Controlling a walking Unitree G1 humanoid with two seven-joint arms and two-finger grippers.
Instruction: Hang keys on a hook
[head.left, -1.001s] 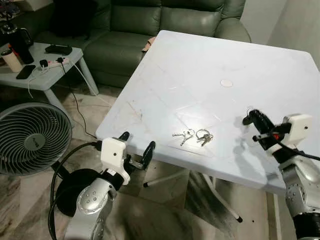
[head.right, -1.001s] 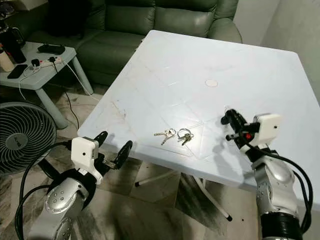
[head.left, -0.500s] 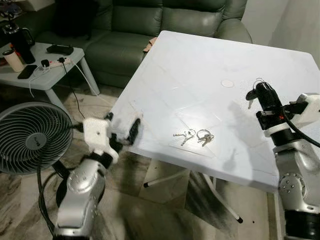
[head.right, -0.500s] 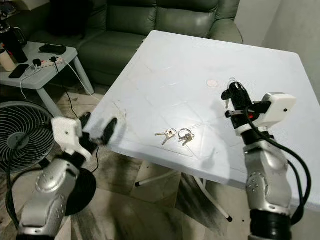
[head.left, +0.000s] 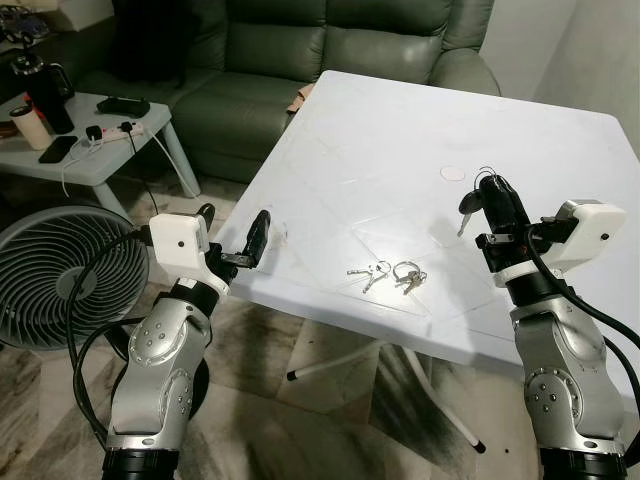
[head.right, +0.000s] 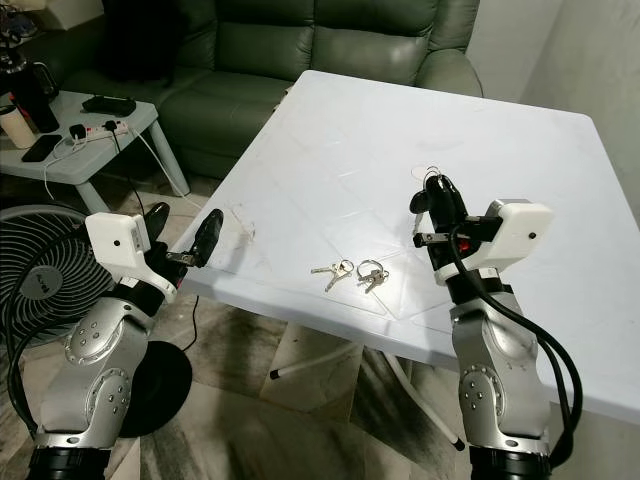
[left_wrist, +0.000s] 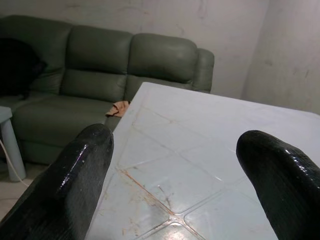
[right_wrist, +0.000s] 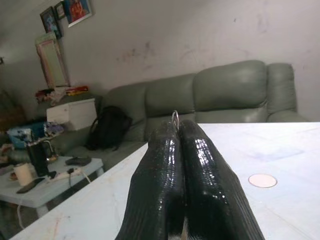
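My right gripper (head.left: 493, 200) is shut on a key ring (head.left: 485, 175), and a key (head.left: 466, 207) dangles from it above the right part of the white table (head.left: 400, 130). The ring's wire (right_wrist: 175, 116) pokes up between the closed fingers (right_wrist: 200, 170). Two more bunches of keys (head.left: 368, 271) (head.left: 408, 275) lie flat on the table near its front edge, to the left of and below that gripper. Beside the table's front left corner my left gripper (head.left: 232, 225) stands open and empty, its fingers (left_wrist: 75, 185) pointing across the tabletop.
A green sofa (head.left: 330, 50) stands behind the table. On the left are a floor fan (head.left: 70, 290) and a low side table (head.left: 100, 150) with a power strip, phones and cups. A small round white cap (head.left: 452, 173) sits in the tabletop.
My right gripper has risen and moved left above the table, with the key ring in it. The left arm has lifted further above the height of the tabletop.
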